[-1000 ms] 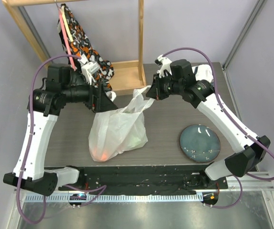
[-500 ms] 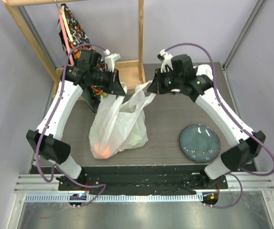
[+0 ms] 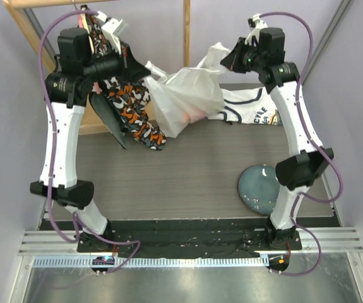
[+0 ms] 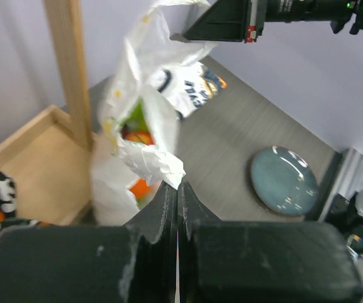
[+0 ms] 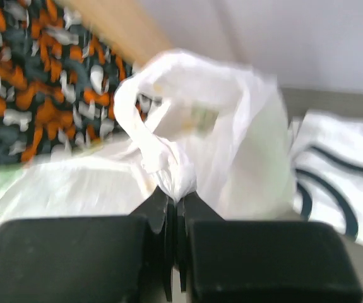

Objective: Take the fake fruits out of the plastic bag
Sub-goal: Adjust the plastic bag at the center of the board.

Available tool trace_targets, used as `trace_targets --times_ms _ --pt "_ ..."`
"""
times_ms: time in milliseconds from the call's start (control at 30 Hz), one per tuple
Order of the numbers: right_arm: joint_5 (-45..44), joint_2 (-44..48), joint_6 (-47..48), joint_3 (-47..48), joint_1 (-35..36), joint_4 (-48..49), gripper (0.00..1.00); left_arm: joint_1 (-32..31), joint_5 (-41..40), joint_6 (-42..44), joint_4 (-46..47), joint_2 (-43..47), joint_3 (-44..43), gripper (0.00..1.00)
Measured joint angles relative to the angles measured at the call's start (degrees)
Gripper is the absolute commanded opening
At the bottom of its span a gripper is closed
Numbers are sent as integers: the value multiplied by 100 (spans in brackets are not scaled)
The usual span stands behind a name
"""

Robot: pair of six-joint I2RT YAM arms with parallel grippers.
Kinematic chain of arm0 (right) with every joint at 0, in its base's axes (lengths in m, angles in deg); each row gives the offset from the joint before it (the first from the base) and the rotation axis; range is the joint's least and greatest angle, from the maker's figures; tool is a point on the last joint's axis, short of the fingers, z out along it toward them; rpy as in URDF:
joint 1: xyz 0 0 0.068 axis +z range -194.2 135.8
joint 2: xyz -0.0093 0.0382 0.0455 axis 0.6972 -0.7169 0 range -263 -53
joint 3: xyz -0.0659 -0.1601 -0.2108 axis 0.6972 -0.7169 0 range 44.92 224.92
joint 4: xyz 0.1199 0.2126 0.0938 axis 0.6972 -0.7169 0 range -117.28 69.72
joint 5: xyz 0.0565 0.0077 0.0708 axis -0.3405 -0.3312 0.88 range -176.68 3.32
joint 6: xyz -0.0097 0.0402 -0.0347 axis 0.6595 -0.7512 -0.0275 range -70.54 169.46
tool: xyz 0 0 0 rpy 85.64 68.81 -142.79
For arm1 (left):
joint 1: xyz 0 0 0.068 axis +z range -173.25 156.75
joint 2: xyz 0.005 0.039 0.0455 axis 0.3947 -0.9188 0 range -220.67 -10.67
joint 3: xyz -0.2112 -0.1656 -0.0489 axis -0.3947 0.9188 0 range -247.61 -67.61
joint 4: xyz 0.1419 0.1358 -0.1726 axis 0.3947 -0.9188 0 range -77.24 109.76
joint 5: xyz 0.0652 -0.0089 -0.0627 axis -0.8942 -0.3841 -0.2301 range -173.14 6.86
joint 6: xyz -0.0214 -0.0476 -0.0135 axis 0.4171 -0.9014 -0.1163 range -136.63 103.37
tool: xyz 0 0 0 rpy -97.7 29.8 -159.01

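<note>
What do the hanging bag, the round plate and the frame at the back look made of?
Bag: thin plastic film, translucent white. It is crinkled, its handles bunch into wrinkles, and orange and green shapes show through.
Plate: probably glazed ceramic, blue-grey with a glossy sheen, though hard plastic can't be ruled out.
Frame: light bare wood, matte, with straight square posts.

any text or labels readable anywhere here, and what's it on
"CYCLE": dark letters on the white shirt, top view; more letters may be hidden.
White lettering on the right arm, left wrist view: too small to read.
Plastic bag: no readable words.
</note>
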Motion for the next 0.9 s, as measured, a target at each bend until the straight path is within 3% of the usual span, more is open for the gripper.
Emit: trace_targets --times_ms 133,300,367,467,500,667,900 --pt "157 1386 66 -1906 120 68 1 -98 372 127 -103 841 1637 0" --pt "258 3335 245 -4586 181 -221 1 -210 588 304 -402 2168 4308 0" --pt "256 3788 319 -5337 181 -407 12 -236 599 354 -501 2583 5049 0" --pt "240 4026 485 -6074 177 -658 43 -269 562 389 -586 3123 5932 0" --pt "225 4013 516 -6177 177 -717 55 -267 551 396 -584 3217 6089 0" --pt "238 3679 1003 -5858 175 -1093 63 -269 455 348 -577 3421 6548 0" --pt "203 3263 1915 -3082 717 -1099 69 -256 256 -74 -289 3620 6625 0"
